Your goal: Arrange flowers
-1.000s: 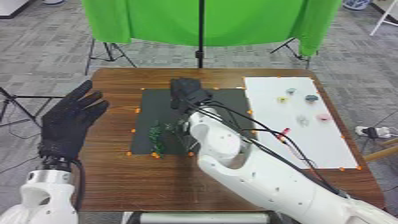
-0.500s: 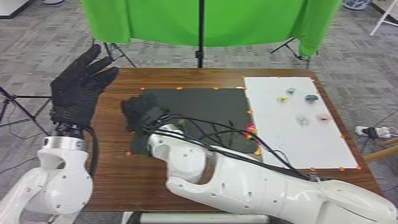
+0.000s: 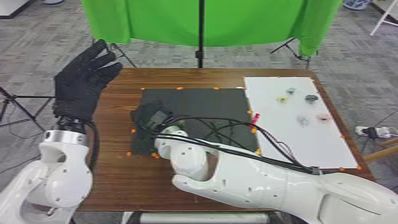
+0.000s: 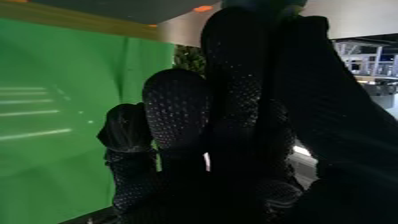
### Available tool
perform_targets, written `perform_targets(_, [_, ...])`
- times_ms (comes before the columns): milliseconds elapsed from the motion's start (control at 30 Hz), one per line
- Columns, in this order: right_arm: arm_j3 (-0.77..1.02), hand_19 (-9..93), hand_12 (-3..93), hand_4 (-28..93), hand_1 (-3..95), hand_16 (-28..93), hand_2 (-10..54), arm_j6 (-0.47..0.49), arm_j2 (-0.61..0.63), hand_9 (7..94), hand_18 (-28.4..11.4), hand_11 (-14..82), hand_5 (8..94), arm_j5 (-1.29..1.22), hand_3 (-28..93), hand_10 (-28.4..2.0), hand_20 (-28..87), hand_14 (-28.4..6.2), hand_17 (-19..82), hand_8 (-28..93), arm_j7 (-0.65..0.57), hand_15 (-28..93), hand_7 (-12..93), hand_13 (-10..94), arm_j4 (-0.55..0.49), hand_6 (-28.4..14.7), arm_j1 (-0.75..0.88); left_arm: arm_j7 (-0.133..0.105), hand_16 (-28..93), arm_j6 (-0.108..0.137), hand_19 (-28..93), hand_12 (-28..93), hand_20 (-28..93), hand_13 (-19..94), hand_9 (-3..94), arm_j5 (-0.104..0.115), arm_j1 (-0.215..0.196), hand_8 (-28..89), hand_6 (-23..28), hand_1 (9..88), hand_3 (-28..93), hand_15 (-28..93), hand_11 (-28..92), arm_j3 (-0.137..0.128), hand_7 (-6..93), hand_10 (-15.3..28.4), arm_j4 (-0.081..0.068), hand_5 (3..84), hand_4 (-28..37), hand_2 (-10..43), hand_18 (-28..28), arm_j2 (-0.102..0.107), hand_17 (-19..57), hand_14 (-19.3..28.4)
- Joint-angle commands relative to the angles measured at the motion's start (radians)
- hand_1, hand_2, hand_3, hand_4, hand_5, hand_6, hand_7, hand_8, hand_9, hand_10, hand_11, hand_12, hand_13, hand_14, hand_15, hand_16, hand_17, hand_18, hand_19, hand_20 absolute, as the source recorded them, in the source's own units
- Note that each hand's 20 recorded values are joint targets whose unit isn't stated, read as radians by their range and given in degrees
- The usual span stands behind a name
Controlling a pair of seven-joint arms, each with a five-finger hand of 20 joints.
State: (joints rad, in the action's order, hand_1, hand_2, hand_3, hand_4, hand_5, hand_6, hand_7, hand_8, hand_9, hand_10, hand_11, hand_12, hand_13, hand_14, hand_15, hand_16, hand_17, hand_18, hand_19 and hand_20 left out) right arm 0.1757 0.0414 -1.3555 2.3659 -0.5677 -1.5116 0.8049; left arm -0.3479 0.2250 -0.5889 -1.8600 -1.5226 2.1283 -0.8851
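My right hand (image 3: 153, 116) is low over the left part of the black mat (image 3: 209, 102). In the right wrist view, the black glove of the right hand (image 4: 233, 110) has some green leaves (image 4: 188, 59) beside it; whether it touches them I cannot tell. Raised at the table's left side is my left hand (image 3: 87, 82), its fingers straight and holding nothing. On the white board (image 3: 311, 147) are small flower-like pieces: a yellow one (image 3: 282, 99), a dark teal one (image 3: 311, 98), a pale one (image 3: 303, 120) and a pink one (image 3: 323, 117).
Loose cables (image 3: 226, 120) loop from the right arm across the mat, close to a small red piece (image 3: 256, 118). Small orange markers line the mat. Beyond the table's far edge stand a green cloth (image 3: 258, 22) and a dark stand.
My right hand has moved left and towards the near side from the mat's upper middle, its forearm swinging with it. My left hand has moved farther forward. Green stems seen earlier are now hidden.
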Motion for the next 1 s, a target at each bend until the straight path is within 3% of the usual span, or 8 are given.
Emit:
perform_targets(33, [-0.018, 93, 23.2, -28, 43.4, 19, -9.5, 0.008, 0.015, 85.2, -23.1, 38.2, 76.3, 0.033, 74, -9.1, 58, -8.9, 31, -2, 0.009, 78, 14, 72, -0.025, 2.7, -0.018, -0.038, -9, 0.018, 56, 11, 18, 27, 35.4, 0.026, -0.046, -9, 10.7, 24.2, 81, 53, 24, 0.002, 12.0, 20.0, 0.009, 40.9, -23.4, 5.5, 26.6, 0.015, -7.8, 28.1])
perform_targets(267, [0.015, 93, 20.2, -28, 40.1, 19, -9.5, 0.011, 0.013, 83.8, -23.4, 41.2, 75.0, 0.067, 75, -9.5, 58, -9.1, 31, -4, 0.025, 78, 15, 71, -0.031, 3.1, 0.012, -0.036, -9, 0.021, 57, 11, 19, 27, 35.6, 0.023, -0.052, -9, 11.0, 24.5, 81, 53, 25, -0.007, 12.1, 20.2, 0.014, 41.2, -22.9, 5.6, 26.7, 0.017, -7.5, 28.2])
perform_targets(400, [0.227, 93, 19.1, -28, 37.5, 18, -9.5, 0.066, -0.01, 83.5, -23.3, 41.9, 74.3, 0.163, 77, -9.6, 58, -9.2, 31, -9, 0.106, 78, 14, 71, -0.08, 3.0, 0.191, 0.05, -9, 0.012, 57, 11, 20, 27, 35.6, -0.013, -0.12, -9, 11.0, 24.4, 81, 53, 25, -0.069, 12.1, 20.2, 0.038, 41.2, -22.9, 5.5, 26.8, -0.045, -7.6, 28.2])
perform_targets(633, [0.389, 93, 18.7, -28, 35.7, 18, -9.5, 0.038, 0.097, 81.2, -23.9, 41.8, 71.7, 0.024, 78, -10.7, 58, -10.0, 30, -12, -0.023, 78, 15, 70, -0.262, 1.9, 0.278, 0.021, -9, 0.037, 56, 11, 20, 27, 35.5, 0.0, -0.304, -9, 10.8, 24.5, 81, 53, 25, -0.174, 12.2, 20.1, 0.082, 41.0, -23.2, 5.5, 26.7, -0.083, -7.7, 28.2])
perform_targets(733, [0.474, 92, 17.3, -28, 35.4, 16, -9.5, -0.05, 0.188, 77.6, -24.3, 38.8, 68.5, -0.055, 77, -11.5, 55, -11.3, 27, -12, -0.121, 76, 14, 66, -0.331, 0.7, 0.331, 0.004, -9, 0.049, 56, 11, 20, 27, 35.5, 0.021, -0.342, -9, 10.8, 24.3, 81, 53, 25, -0.179, 12.3, 20.1, 0.082, 41.0, -23.5, 5.5, 26.8, -0.091, -7.7, 28.2])
perform_targets(800, [0.552, 90, 16.3, -28, 35.1, 15, -9.5, -0.064, 0.236, 75.0, -24.4, 36.7, 67.1, -0.113, 77, -12.2, 54, -12.1, 25, -12, -0.172, 75, 14, 64, -0.37, 0.1, 0.388, 0.008, -9, 0.055, 56, 11, 20, 27, 35.5, 0.02, -0.366, -9, 10.8, 24.1, 81, 53, 25, -0.182, 12.3, 20.1, 0.088, 41.0, -23.6, 5.6, 26.8, -0.114, -7.7, 28.2])
perform_targets(933, [0.681, 88, 14.5, -28, 34.7, 13, -9.5, -0.114, 0.362, 69.6, -24.6, 31.2, 63.6, -0.138, 78, -14.9, 53, -13.2, 23, -12, -0.244, 72, 14, 61, -0.441, -0.3, 0.505, 0.01, -9, 0.049, 56, 11, 20, 27, 35.5, 0.018, -0.367, -9, 10.8, 23.9, 81, 53, 25, -0.165, 12.2, 20.1, 0.088, 41.0, -23.8, 5.6, 26.7, -0.134, -7.8, 28.2])
perform_targets(1000, [0.741, 87, 14.3, -28, 34.4, 12, -9.5, -0.155, 0.416, 69.6, -24.6, 28.6, 62.6, -0.138, 78, -15.7, 52, -13.5, 22, -12, -0.266, 72, 14, 60, -0.464, -0.4, 0.564, 0.005, -9, 0.049, 56, 11, 20, 27, 35.4, 0.022, -0.372, -9, 10.8, 23.9, 81, 53, 25, -0.163, 12.2, 20.1, 0.09, 40.9, -23.9, 5.6, 26.7, -0.13, -7.8, 28.2])
